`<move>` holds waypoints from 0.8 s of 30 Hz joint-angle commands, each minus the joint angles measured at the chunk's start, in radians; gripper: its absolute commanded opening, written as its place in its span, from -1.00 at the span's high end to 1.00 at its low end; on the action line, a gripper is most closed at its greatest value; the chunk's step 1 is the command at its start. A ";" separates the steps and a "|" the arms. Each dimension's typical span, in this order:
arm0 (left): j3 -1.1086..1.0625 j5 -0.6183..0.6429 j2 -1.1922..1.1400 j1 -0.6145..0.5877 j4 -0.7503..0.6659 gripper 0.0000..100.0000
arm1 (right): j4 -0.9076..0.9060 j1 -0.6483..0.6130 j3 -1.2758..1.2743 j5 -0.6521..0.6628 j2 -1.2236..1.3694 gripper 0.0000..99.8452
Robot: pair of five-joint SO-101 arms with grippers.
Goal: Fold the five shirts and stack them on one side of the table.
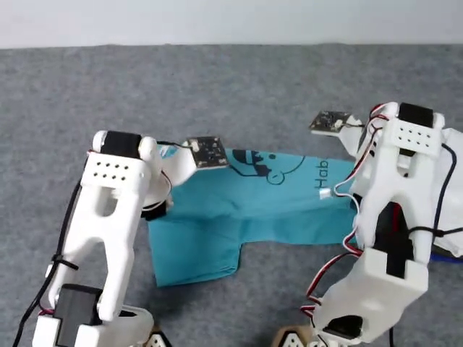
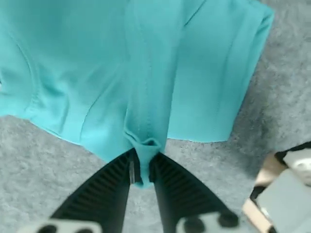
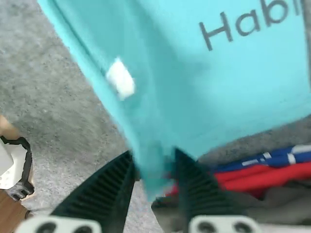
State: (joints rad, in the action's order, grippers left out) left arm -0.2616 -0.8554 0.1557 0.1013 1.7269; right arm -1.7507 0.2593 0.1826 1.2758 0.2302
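Folding step: your left gripper (image 2: pixel 142 162) and right gripper (image 3: pixel 154 162) each clamp an edge, hem or side is unclear, of the turquoise printed cotton shirt (image 1: pixel 239 217), half-spread on the grey felt table (image 1: pixel 217 94). Next, you likely carry both edges across together, cloth taut.

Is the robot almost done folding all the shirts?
Not nearly. Done: nothing looks folded and stacked yet. In hand: the left end effector and the right end effector each pinch an edge of the teal shirt, which lies on the table. Left: finishing it, then the crumpled pile of other shirts beside it.
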 commanded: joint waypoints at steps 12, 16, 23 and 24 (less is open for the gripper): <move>-0.073 0.110 0.321 0.018 0.018 0.75 | -0.039 0.024 0.005 0.002 -0.145 0.51; -0.073 0.184 0.344 -0.026 -0.071 0.80 | -0.035 -0.054 0.005 -0.083 -0.142 0.69; -0.074 0.370 0.345 -0.052 -0.184 0.97 | 0.076 -0.222 0.005 -0.324 0.002 0.87; -0.074 0.388 0.347 -0.052 -0.181 0.97 | 0.094 -0.229 0.005 -0.351 0.039 0.87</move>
State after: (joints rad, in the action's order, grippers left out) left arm -0.3383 -0.5271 0.4703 0.0522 1.5704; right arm -1.7016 0.0598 0.1826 1.0150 0.2163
